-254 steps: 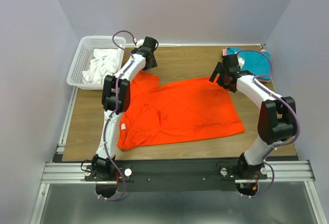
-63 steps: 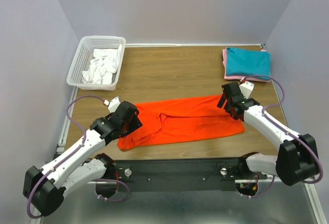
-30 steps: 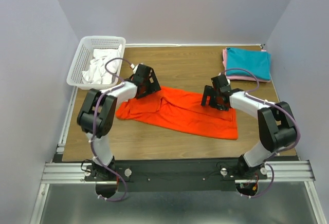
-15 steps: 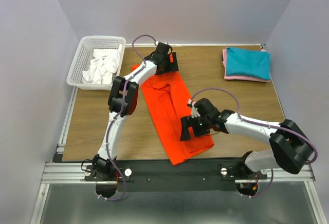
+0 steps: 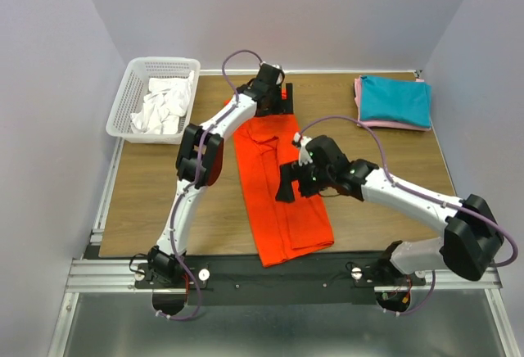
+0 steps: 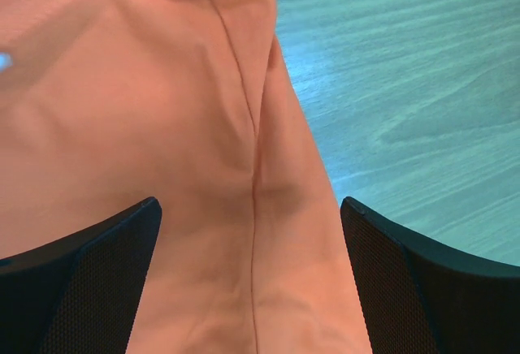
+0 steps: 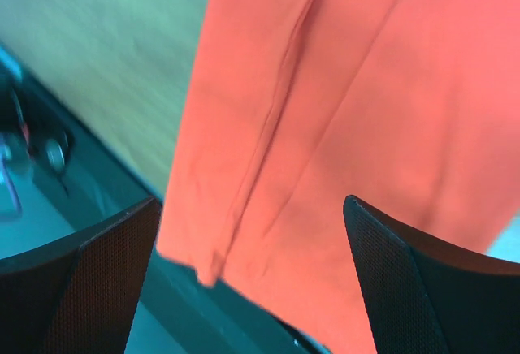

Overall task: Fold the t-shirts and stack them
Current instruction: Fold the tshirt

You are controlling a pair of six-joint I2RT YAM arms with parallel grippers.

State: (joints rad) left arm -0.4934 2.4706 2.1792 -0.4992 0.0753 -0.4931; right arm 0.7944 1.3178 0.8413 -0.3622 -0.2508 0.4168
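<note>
Orange shirt (image 5: 282, 210): folded strip on counter (image 5: 155, 201), right of basket (image 5: 123, 105), long axis far-to-near. Left gripper (image 5: 276, 103) over far end, right gripper (image 5: 286, 185) mid-strip. Both wide open, holding nothing. Next fold likely end-to-end.

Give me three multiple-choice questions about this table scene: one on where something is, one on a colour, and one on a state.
1. Where on the table does the white mesh basket stand?
A. near edge
B. far left corner
C. far right corner

2. What colour is the shirt lying on top at the far right corner?
A. white
B. pink
C. teal

3. How does the orange-red t-shirt lie?
A. folded into a long strip
B. spread out with its sleeves showing
C. bunched in the basket

Answers:
1. B: the top view shows it at the far left.
2. C: the teal t-shirt lies on the pink t-shirt.
3. A: it runs as a narrow band from far to near.
</note>
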